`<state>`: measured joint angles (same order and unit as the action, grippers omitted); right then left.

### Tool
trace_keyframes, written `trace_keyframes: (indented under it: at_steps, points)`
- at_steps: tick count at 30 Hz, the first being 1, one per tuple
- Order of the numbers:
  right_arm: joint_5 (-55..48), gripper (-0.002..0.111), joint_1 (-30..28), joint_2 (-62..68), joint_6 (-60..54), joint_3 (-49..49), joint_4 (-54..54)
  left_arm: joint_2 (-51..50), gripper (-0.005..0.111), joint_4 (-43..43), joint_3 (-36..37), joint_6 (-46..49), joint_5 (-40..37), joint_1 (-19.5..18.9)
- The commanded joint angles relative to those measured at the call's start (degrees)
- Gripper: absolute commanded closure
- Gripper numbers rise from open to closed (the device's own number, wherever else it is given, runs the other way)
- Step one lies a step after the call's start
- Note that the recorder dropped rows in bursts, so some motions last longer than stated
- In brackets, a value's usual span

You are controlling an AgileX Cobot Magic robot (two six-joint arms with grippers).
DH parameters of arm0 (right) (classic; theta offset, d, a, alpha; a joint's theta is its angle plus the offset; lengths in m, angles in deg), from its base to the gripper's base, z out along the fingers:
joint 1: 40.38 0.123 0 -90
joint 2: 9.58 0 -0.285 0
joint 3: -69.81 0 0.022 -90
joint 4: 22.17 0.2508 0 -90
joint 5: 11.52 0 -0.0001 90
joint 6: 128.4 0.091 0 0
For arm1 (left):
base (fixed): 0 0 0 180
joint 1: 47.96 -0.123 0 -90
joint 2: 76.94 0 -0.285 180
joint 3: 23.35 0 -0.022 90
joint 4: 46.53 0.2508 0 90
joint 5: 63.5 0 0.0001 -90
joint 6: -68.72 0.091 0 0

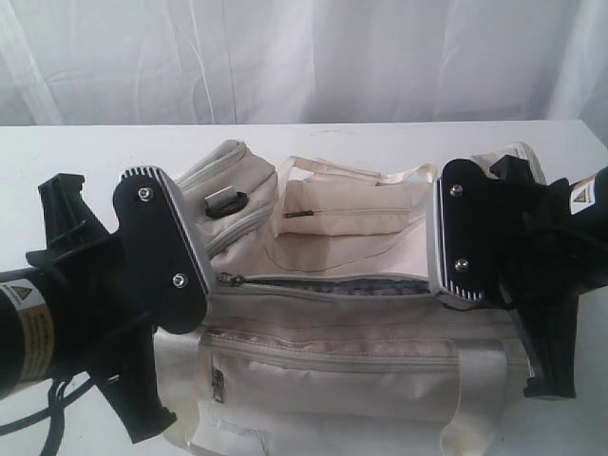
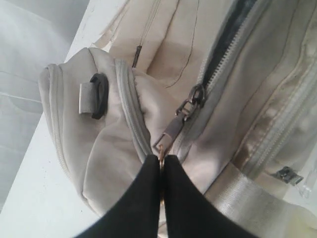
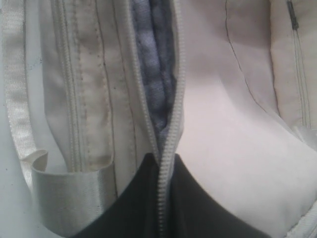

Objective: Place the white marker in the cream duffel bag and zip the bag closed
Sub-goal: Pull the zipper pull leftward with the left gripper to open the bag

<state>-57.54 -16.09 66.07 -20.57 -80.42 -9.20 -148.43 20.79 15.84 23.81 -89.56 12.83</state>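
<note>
Unzipping is the step in hand. The bag (image 1: 361,332) lies across the middle of the exterior view on the white bench (image 1: 76,152), with its main zip (image 1: 332,283) running left to right and gaping along most of its length, so that grey lining (image 3: 156,74) shows through.

The left tool (image 2: 161,158), at the left of the exterior view, is closed on the tip of the pull tab (image 2: 174,130). The slider (image 2: 196,95) sits at the left end of the zip, beside the bag's end pocket. The right tool (image 3: 166,156), at the right of that view, is likewise clamped tight, pinching the zip's far end where the two rows of teeth meet.

The marker appears in none of the views. It may already be inside, but the slit shows only lining, so I cannot tell.

The next move calls for the left tool to draw the tab leftward along the teeth. The right tool should anchor its end so the soft fabric is taut and does not bunch ahead of the slider. The pull should follow the zip's line, since a sideways tug could slip the thin tab out.
</note>
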Motion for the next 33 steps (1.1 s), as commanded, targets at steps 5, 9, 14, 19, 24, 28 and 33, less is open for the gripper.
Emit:
trace_keyframes:
  at_steps: [5,9,14,19,24,28,33]
  points:
    - [-0.2,0.108,-0.3,-0.4,0.6,0.2,-1.2,1.0,0.107,-0.6,0.3,0.0,-8.0,-0.2]
    - [-0.2,0.108,-0.3,-0.4,1.0,0.2,-1.2,1.0,0.107,-0.7,0.3,0.0,-11.0,-0.2]
    - [-0.2,0.108,-0.3,-0.4,1.1,0.2,-1.2,1.0,0.107,-0.7,0.3,-0.1,-14.3,-0.2]
    - [-0.2,0.108,-0.3,-0.4,2.8,0.2,-2.7,1.0,0.107,-0.7,0.3,-0.6,-19.6,-0.2]
    - [-0.2,0.108,-0.3,-0.4,3.9,0.2,-2.8,1.0,0.107,-0.7,0.3,-1.8,-18.9,-0.2]
    - [-0.2,0.108,-0.3,-0.4,3.9,0.2,0.7,1.0,0.107,-1.0,0.3,-3.3,-10.4,-0.2]
    - [-0.2,0.108,-0.3,-0.4,3.9,0.2,7.1,0.9,0.102,-1.6,0.3,-4.1,-5.2,-0.2]
